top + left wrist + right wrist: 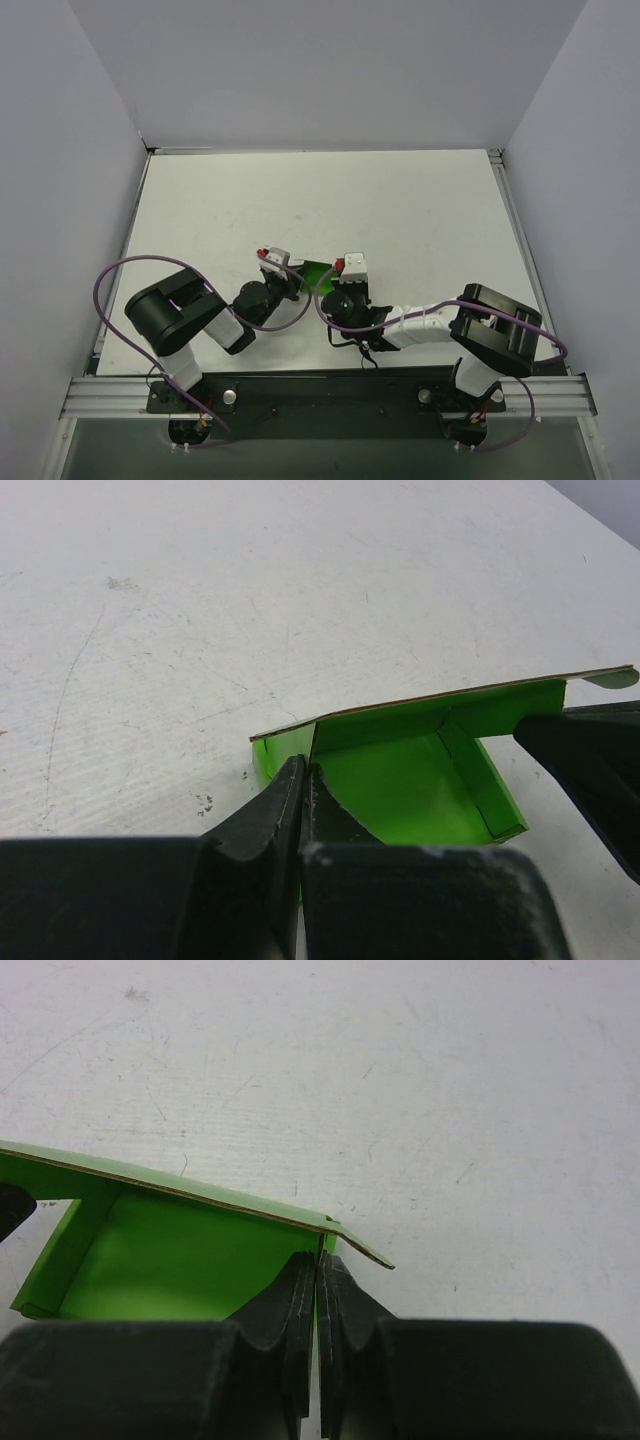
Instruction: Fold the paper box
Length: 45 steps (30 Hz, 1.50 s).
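Since the paper box [316, 272] stretches lengthwise between the two arms, the left fingers [272, 818] and right fingers [294, 1302] each pinch one opposite end.

The place is a robotics lab work cell rather than a lived-in room. Two robot arms, the left arm [185, 315] and the right arm [490, 335], are bolted to a black base plate [320, 392]. The plate sits on an aluminium extrusion rail [110, 397] at the near edge of a white table [400, 200]. Purple cables [110, 280] loop loosely along the arms. Plain pale panels box the table in like a booth: a left wall [60, 200], a back wall [320, 70] and a right wall [590, 150]. Metal framing [512, 225] runs along the table's side. Close up, the matte tabletop shows fine scratches [60, 710] and a grey smudge [120, 583].
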{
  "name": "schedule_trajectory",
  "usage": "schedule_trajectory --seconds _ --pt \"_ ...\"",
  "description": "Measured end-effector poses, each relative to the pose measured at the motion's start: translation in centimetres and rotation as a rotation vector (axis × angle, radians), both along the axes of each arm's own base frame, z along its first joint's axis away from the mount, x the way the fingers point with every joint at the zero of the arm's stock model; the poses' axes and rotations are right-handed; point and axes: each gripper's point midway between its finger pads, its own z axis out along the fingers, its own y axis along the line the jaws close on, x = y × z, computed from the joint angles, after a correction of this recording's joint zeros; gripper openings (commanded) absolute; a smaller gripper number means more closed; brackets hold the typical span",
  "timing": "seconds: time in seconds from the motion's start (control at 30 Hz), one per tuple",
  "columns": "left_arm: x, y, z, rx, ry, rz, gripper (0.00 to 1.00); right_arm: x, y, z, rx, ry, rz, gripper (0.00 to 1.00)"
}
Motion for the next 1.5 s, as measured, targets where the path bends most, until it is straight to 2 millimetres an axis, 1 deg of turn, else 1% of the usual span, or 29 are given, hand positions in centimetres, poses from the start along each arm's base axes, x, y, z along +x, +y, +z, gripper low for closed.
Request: schedule_trajectory --seconds 0.27,0.5,0.73,1.07,1.17,1.23,1.27,1.3,1.4,1.5 --pt "-0.3 -0.3 -0.4 -0.03 0.027 0.002 0.0 -0.5 0.0 -0.5 0.01 0.03 -0.011 0.0" --pt "-0.8 -0.6 -1.6 -0.024 0.066 -0.007 0.0 -1.0 -0.1 -1.5 -0.003 0.072 0.004 0.0" --pt "-2.0 -0.1 -2.9 -0.004 0.1 -0.014 0.0 -1.6 0.1 -2.2 0.001 0.103 0.019 0.0" --pt "-2.1 0.4 -3.1 0.009 0.098 0.019 0.0 -2.5 0.2 -2.5 0.02 0.136 0.02 0.0" --pt "-2.2 0.4 -3.1 0.021 0.093 0.034 0.0 -2.9 0.3 -2.3 0.019 0.149 0.036 0.06" --pt "-2.3 0.5 -3.0 0.032 0.086 0.045 0.0 -3.3 0.4 -2.2 0.017 0.157 0.049 0.12" --pt "-2.4 0.5 -2.9 0.042 0.08 0.052 0.0 -3.5 0.5 -2.2 0.017 0.162 0.056 0.15" --pt "-2.4 0.6 -2.9 0.054 0.076 0.062 0.0 -3.8 0.6 -2.2 0.016 0.17 0.065 0.22" --pt "-2.7 0.9 -3.2 0.099 0.067 0.09 0.0 -4.4 0.7 -2.2 0.01 0.189 0.088 0.32" --pt "-2.7 0.9 -3.4 0.138 0.059 0.113 0.0 -4.8 0.7 -2.0 0.009 0.197 0.1 0.37"
